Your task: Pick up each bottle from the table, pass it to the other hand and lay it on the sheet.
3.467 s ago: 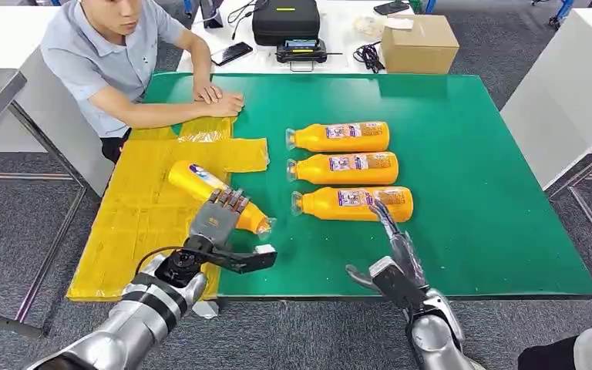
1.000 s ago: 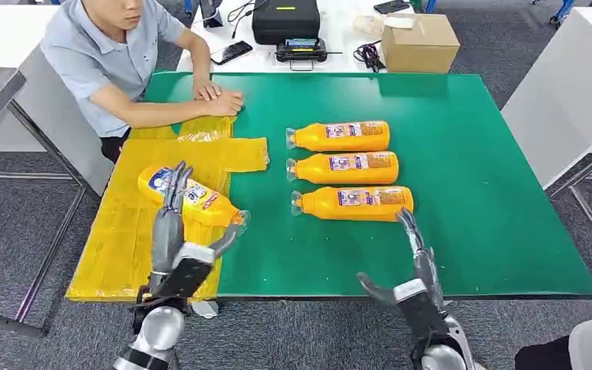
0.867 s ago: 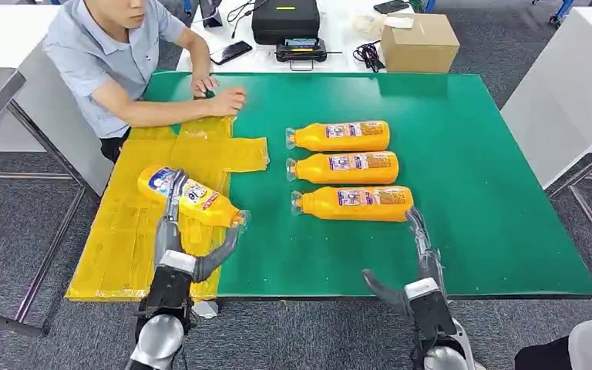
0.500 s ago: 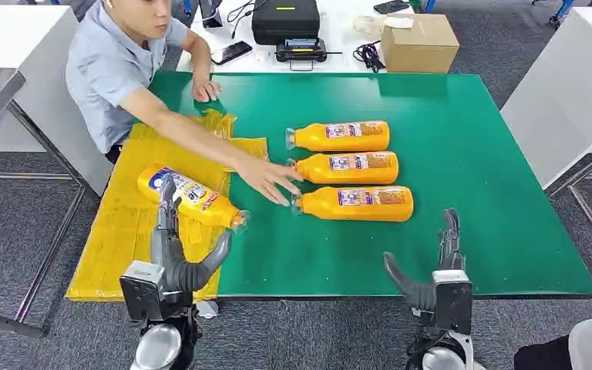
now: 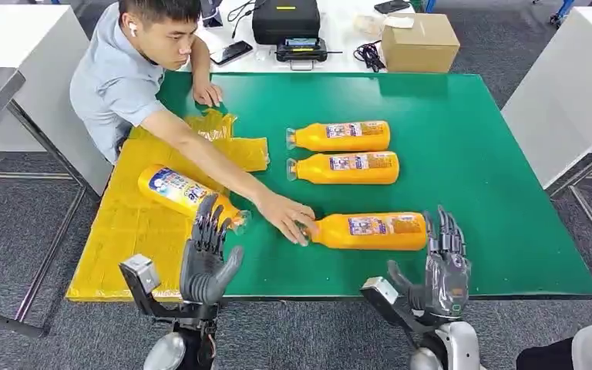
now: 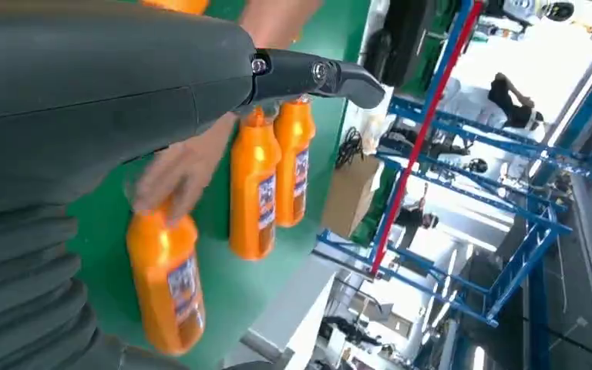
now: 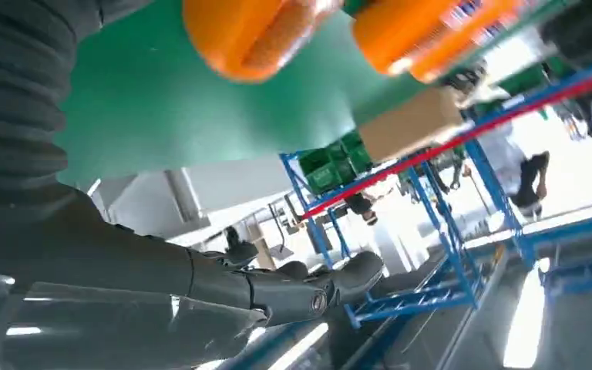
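A person (image 5: 135,73) in a grey-blue shirt sits at the far left corner of the green table (image 5: 493,193), one hand resting flat on the far left of the table, the other arm stretched out across the yellow sheet (image 5: 135,223). That sheet covers the left part of the table, its far edge rumpled. One orange bottle on the sheet (image 5: 187,194) lies on its side, slanted, cap toward the near right. The left hand (image 5: 206,258) is raised at the near edge just in front of that bottle's cap end, fingers apart and upright, holding nothing. The person's hand (image 5: 287,216) lies on the cap end of the nearest bottle on the table (image 5: 368,231), which lies on its side, cap to the left, between the two robot hands and close to the near edge. Farther away lie the middle bottle (image 5: 343,168) and the far bottle (image 5: 338,136), parallel, caps to the left, near each other. That makes four orange bottles in all: one on the sheet, three on the green. The right hand (image 5: 445,262) stands at the near edge just beside the base of the nearest bottle, fingers spread upward, empty. Beyond the table, on a white surface, are a black case (image 5: 285,19), a phone (image 5: 231,53) and a cardboard box (image 5: 420,42)
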Controlling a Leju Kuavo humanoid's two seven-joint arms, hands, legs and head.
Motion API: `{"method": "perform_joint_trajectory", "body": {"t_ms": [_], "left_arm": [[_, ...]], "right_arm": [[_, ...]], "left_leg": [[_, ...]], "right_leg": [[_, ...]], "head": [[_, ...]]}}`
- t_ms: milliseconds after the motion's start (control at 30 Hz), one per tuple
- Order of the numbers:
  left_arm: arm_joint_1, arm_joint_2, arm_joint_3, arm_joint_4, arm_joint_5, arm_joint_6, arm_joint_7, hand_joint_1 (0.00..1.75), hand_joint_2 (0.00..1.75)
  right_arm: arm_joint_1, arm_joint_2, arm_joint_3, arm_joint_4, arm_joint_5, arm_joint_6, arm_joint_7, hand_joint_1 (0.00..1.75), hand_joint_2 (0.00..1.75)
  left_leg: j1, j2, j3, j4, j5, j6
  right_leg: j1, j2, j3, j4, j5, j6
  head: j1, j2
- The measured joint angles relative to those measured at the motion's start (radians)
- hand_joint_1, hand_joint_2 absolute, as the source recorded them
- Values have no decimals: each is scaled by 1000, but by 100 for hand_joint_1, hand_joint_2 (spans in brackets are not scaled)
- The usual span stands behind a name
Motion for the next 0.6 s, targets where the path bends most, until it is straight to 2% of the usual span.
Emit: {"method": "perform_joint_trajectory", "body": {"t_ms": [133, 233, 467, 600], "left_arm": [[10, 8, 0, -2, -22, 19, -21, 0, 175], [13, 9, -1, -16, -39, 42, -39, 0, 175], [18, 15, -8, -32, -85, 87, -31, 0, 175], [16, 19, -28, -32, -119, 115, -18, 0, 175]], "right_arm": [[-6, -17, 0, 32, 23, -1, 1, 0, 175], [-18, -32, 3, 71, 76, -1, 49, 0, 175], [-48, -68, 43, 144, 40, 44, 98, 0, 175], [-72, -92, 69, 185, 6, 84, 90, 0, 175]], "left_leg": [[0, 1, 0, 0, 0, 0], [0, 0, 0, 0, 0, 0], [0, 0, 0, 0, 0, 0], [0, 0, 0, 0, 0, 0]], "right_leg": [[0, 0, 0, 0, 0, 0], [0, 0, 0, 0, 0, 0], [0, 0, 0, 0, 0, 0], [0, 0, 0, 0, 0, 0]], "head": [[0, 0], [0, 0], [0, 0], [0, 0]]}}
